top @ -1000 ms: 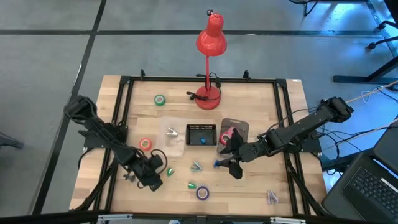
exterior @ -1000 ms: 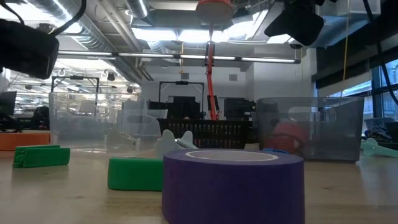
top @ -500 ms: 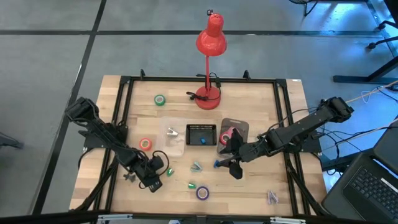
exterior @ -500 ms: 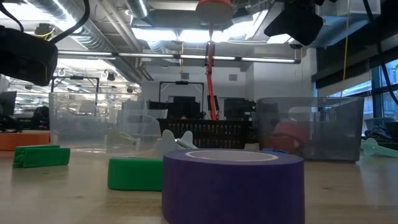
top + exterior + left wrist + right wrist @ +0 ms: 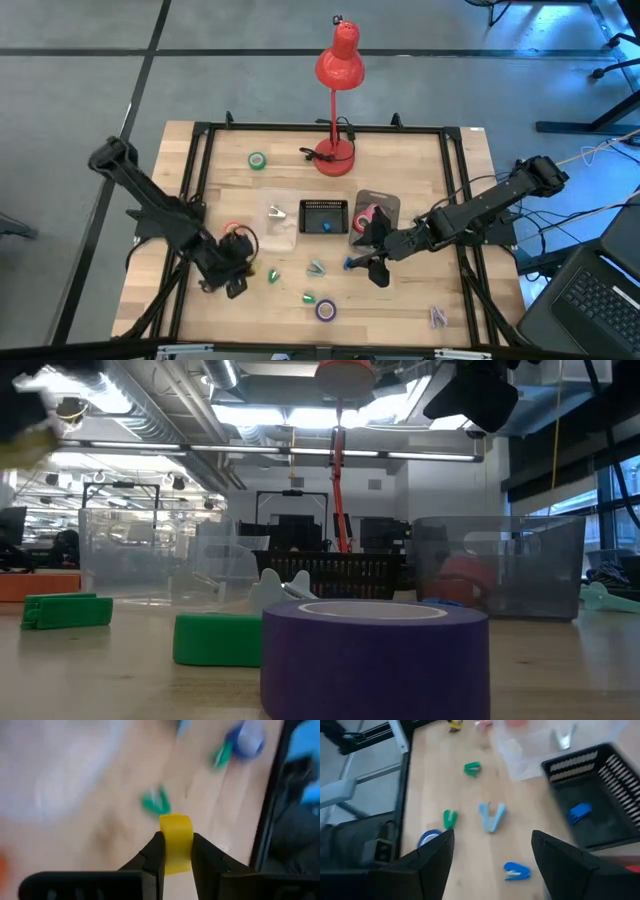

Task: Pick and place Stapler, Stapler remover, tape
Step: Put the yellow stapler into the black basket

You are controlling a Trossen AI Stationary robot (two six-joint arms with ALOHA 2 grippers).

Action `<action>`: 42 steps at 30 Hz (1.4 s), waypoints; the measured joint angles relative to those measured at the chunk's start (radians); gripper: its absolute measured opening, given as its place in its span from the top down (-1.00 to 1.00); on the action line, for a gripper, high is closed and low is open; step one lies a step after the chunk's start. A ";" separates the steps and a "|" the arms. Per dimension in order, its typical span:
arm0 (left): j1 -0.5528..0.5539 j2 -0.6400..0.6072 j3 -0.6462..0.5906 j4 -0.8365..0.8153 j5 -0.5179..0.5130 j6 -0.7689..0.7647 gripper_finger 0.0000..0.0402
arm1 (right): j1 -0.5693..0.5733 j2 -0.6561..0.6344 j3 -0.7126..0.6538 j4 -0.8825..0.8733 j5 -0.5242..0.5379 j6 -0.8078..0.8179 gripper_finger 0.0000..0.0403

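My left gripper (image 5: 232, 278) is over the table's near-left part, shut on a small yellow block-shaped thing (image 5: 176, 841); stapler or remover, I cannot tell. The orange-red tape (image 5: 233, 230) lies just beyond it, partly hidden by the arm. My right gripper (image 5: 376, 266) hangs open above the near middle, touching nothing. Below it lie a light-blue stapler remover (image 5: 492, 816), a small blue stapler (image 5: 516, 870), two green pieces and the purple tape (image 5: 326, 310), which fills the low view (image 5: 375, 655). The green tape (image 5: 257, 160) lies flat at the far left. My left gripper pinches the yellow thing between its two fingers (image 5: 155, 852), one on each side face. The thing's free end (image 5: 176, 822) sticks out past the fingertips. It is lifted clear, with the table top well below it.
A red desk lamp (image 5: 338, 62) stands at the far middle. A black basket (image 5: 323, 216) holding a blue stapler (image 5: 580, 812) sits between two clear containers (image 5: 281, 222); the right one holds pink tape (image 5: 365, 215). Black frame rails (image 5: 190, 190) run along the table's edges.
My left gripper, still shut on the yellow thing, has risen; in the low view it has come up into view at the top left, blurred. Its elbow has lifted too.
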 joint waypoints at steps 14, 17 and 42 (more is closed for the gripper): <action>0.452 -0.135 0.033 0.296 -0.197 0.973 0.72 | -0.079 0.000 0.000 0.038 0.487 -0.298 -0.33; 0.590 -0.073 0.033 0.355 -0.032 1.045 0.72 | -0.097 0.000 0.000 0.056 0.589 -0.285 -0.33; 0.861 0.545 0.291 0.308 0.381 1.101 0.72 | -0.159 0.000 0.000 0.087 0.672 -0.352 -0.33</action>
